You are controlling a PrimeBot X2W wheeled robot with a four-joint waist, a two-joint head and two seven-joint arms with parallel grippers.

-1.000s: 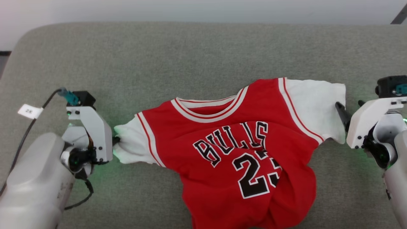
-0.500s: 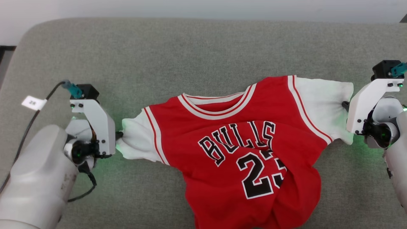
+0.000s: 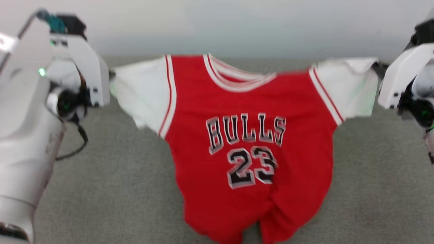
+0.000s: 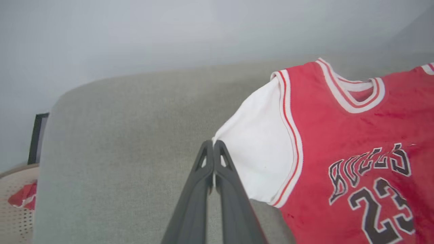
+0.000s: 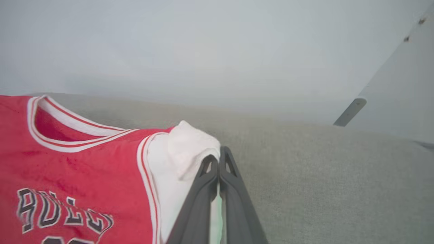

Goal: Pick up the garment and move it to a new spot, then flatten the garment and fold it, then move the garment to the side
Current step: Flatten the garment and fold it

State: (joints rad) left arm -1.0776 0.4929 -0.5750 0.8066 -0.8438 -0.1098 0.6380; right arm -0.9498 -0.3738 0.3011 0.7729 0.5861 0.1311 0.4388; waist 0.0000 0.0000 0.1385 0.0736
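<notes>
Garment (image 3: 251, 101) raised, left pincer (image 4: 213, 144), right pincer (image 5: 219, 150) clamping sleeves (image 3: 142, 91)

Surface (image 3: 101, 196): padded, covered in grey-green woven fabric, flat and wide, spanning the head view from side to side.
Texture: fine, even weave, a touch darker toward the near side.
Corner: far left one rounded, seen in the left wrist view.
Far edge: straight, meeting a pale wall (image 3: 217, 23).
Garment (image 3: 251, 101): spread in the air over the middle, sleeves high and clear of the fabric; bunched red hem low over the surface, contact unclear.
</notes>
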